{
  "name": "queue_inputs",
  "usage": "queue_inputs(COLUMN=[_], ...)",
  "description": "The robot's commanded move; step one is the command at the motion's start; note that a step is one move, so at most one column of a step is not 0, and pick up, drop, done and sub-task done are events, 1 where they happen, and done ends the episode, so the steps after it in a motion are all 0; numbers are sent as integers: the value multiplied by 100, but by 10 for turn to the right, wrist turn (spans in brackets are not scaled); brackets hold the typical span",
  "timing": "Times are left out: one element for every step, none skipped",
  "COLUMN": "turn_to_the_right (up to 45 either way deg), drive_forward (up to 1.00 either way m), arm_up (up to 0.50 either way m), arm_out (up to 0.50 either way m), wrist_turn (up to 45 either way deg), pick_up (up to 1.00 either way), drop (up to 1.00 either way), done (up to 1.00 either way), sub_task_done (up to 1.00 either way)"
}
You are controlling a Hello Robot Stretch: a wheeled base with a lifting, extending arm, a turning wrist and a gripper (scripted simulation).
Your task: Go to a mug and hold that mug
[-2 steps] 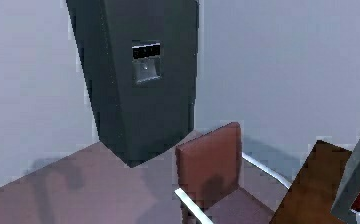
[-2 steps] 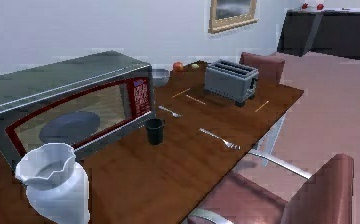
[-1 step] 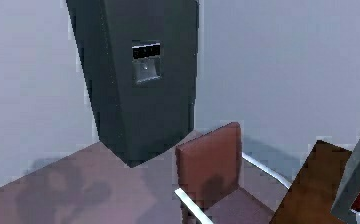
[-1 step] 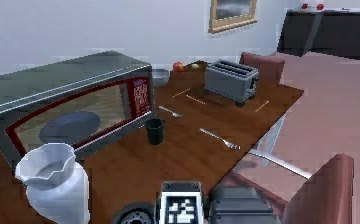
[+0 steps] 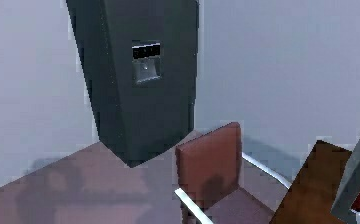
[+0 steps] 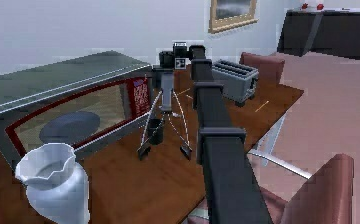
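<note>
Microwave [image 6: 58, 95]: dark grey metal casing, glossy glass door. Table [image 6: 128, 190] under microwave: smooth brown wood, slight sheen. Toaster [image 6: 233, 78] past microwave's far end: satin grey metal. Jug [image 6: 53, 185] in front of microwave: glossy white, ceramic-looking.

Forward view:
- Fridge [image 5: 138, 80]: top cut by the upper edge.
- Red-brown chair [image 5: 210, 165]: seat runs off the bottom edge.
- Bench [image 5: 313, 185]: one corner in frame, the rest beyond the right and bottom edges.
- Dark grey shape [image 5: 356, 185] at the right edge: too cropped to identify.

Arm side view:
- Microwave [image 6: 68, 105]: left end cut off.
- White jug [image 6: 53, 185]: base below the frame.
- Arm [image 6: 218, 150]: hides a strip of bench and one end of the toaster [image 6: 238, 80].
- Pincer [image 6: 165, 153]: cannot tell whether it holds anything.
- Wall picture [image 6: 233, 12]: top cropped.
- Small red items [image 6: 310, 7] on the far dark cabinet [image 6: 328, 35]: too small to tell.
</note>
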Motion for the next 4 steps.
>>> queue_inputs(turn_to_the_right=[0,0,0,0], drive_forward=[0,0,0,0], arm_up=[0,0,0,0], arm_out=[0,0,0,0], wrist_turn=[450,450,450,180], pick_up=[0,0,0,0], drop=[0,0,0,0], done=[0,0,0,0], sub_task_done=[0,0,0,0])
